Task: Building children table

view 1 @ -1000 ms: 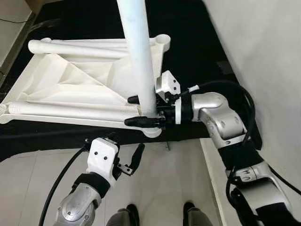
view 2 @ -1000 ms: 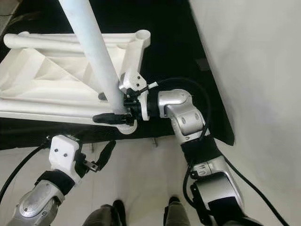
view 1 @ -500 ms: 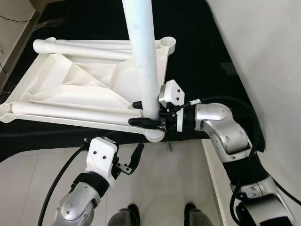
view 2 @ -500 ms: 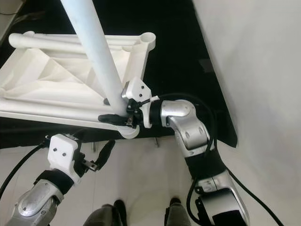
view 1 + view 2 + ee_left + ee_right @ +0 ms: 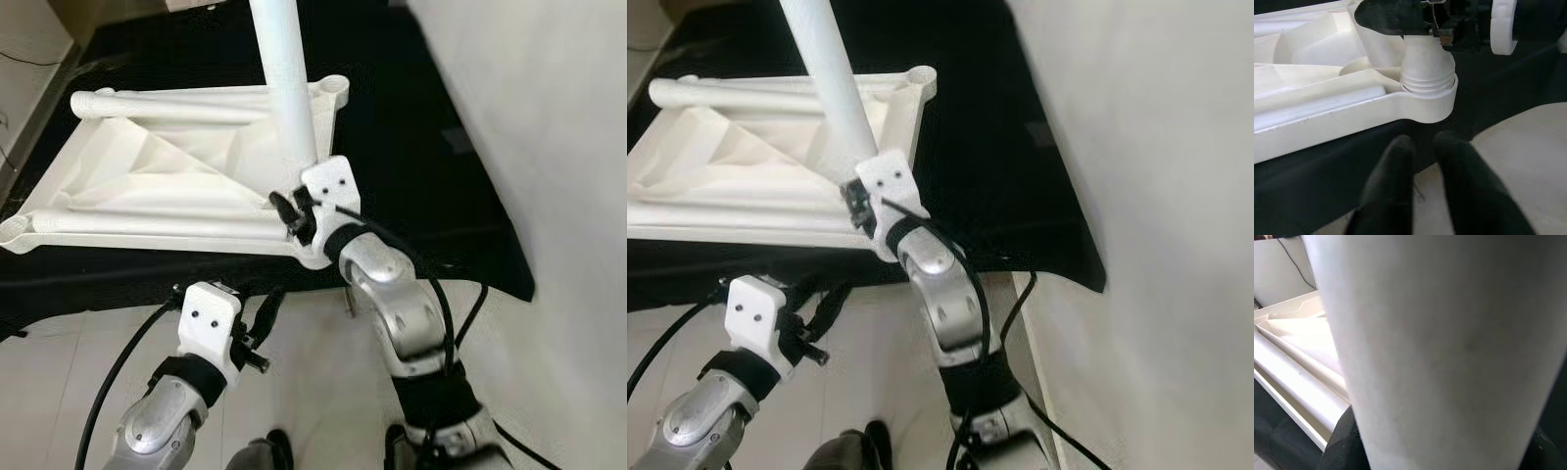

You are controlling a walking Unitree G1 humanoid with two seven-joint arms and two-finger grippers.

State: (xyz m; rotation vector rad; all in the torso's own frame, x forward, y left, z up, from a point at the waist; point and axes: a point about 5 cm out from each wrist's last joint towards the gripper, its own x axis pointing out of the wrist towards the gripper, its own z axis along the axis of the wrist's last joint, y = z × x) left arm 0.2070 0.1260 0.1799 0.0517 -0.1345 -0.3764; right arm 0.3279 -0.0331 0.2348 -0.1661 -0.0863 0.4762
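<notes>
White leg [image 5: 289, 93] clamped by right tool [image 5: 294, 211]; left tool [image 5: 1422, 196] together, idle.

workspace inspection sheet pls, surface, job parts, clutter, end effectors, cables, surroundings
surface: black cloth on a raised table above a pale tiled floor
job's things: white table top lies upside down on the cloth; one white leg stands upright in its near right corner socket; two more legs lie across the underside
clutter: nothing seen
end effectors: right end effector grips the upright leg just above the socket; left end effector hangs low before the table's near edge, fingers close together, holding nothing
cables: black cables run along both forearms
surroundings: white wall on the right
</notes>
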